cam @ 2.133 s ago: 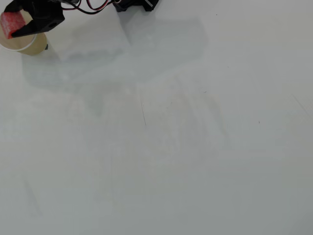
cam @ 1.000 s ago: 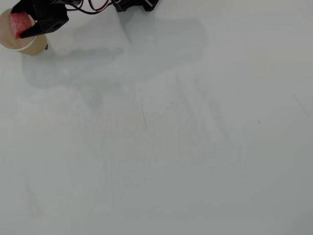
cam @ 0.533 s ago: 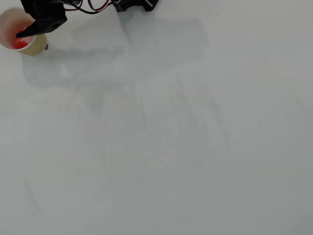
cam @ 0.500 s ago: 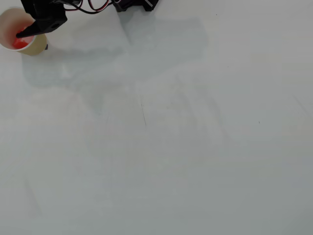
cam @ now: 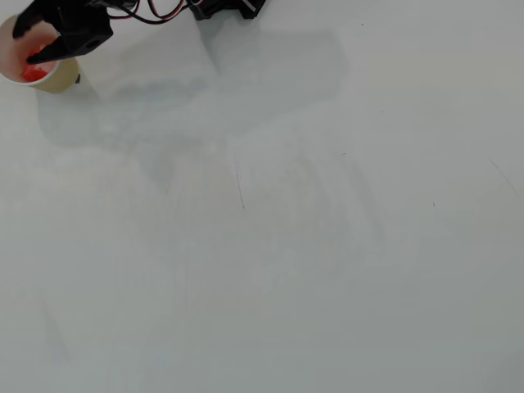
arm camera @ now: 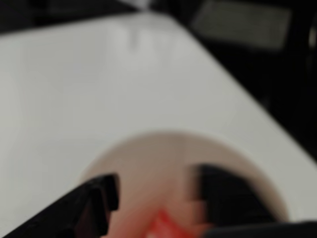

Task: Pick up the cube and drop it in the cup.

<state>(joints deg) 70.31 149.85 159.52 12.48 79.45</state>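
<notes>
Overhead view: a wide white table [cam: 286,246] fills almost the whole picture, bare apart from faint scuffs and a soft grey shadow near the top. At the top edge, red and black wires [cam: 155,10] run from the black arm. In the top left corner stands the cup [cam: 57,79], cream outside and white inside. The black gripper [cam: 33,39] hangs over its mouth and covers part of the rim. Its two fingers are spread apart and hold nothing. The cube [cam: 33,74] lies inside the cup, showing as a red patch below the fingers.

Wrist view: blurred. The cup [arm camera: 148,148] sits just below the camera, with the two dark fingers [arm camera: 99,198] parted over its opening. The cube [arm camera: 166,225] shows red at the bottom, between them and free of both.
</notes>
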